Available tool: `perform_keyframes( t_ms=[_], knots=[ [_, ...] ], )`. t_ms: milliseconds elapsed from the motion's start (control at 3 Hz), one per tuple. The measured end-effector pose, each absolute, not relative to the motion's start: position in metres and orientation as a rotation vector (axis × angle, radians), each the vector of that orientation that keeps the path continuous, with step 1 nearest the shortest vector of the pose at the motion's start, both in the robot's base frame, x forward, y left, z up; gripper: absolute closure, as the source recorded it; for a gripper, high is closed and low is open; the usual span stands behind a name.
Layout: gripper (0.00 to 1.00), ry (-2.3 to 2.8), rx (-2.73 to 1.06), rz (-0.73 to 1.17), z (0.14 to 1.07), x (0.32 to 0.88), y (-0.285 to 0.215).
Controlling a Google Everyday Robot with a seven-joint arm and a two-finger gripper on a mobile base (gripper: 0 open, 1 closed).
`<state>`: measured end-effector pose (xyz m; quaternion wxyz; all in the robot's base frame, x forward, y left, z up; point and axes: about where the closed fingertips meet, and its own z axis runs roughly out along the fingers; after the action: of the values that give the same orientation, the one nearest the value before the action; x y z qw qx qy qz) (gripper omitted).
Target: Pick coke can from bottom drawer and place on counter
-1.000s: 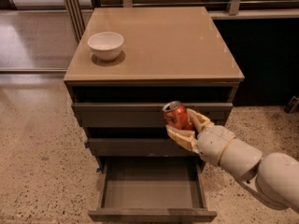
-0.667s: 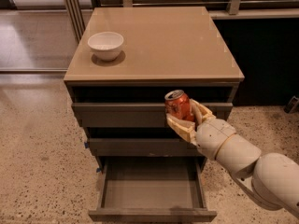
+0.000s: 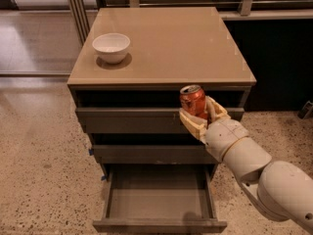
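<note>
One white bowl (image 3: 111, 47): sitting near the left edge of the tabletop (image 3: 186, 43), well apart from the can.
Tabletop: lying glossy and tan over three drawers, showing a thin darker edge along the front.
Upper two drawers (image 3: 142, 122): showing flat grey-brown fronts, with a dark gap above each.
Bottom drawer (image 3: 156, 199): standing pulled out toward the camera, showing its floor and side walls.
Coke can (image 3: 193, 101): hanging roughly upright in the air, silver top up, in front of the top drawer's front, just below the tabletop edge and high above the bottom drawer.
Pincer (image 3: 200, 112): clasping the coke can, one finger pressing its lower left side, the other its right side.
Arm (image 3: 249, 165): reaching in from the lower right, white and rounded.
</note>
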<state>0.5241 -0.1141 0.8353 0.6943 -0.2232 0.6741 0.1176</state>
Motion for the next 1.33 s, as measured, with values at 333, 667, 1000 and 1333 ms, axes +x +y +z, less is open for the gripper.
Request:
perform_keyframes(
  t_ms=[333, 667, 1000, 1333],
  knots=[
    [1.0, 1.504, -0.498, 0.264, 0.836, 0.524, -0.113],
    [1.0, 1.46, -0.513, 0.311, 0.853, 0.533, -0.109],
    [1.0, 1.355, -0.594, 0.381, 0.903, 0.573, -0.1],
    [1.0, 1.309, -0.631, 0.367, 0.938, 0.6, -0.107]
  ],
)
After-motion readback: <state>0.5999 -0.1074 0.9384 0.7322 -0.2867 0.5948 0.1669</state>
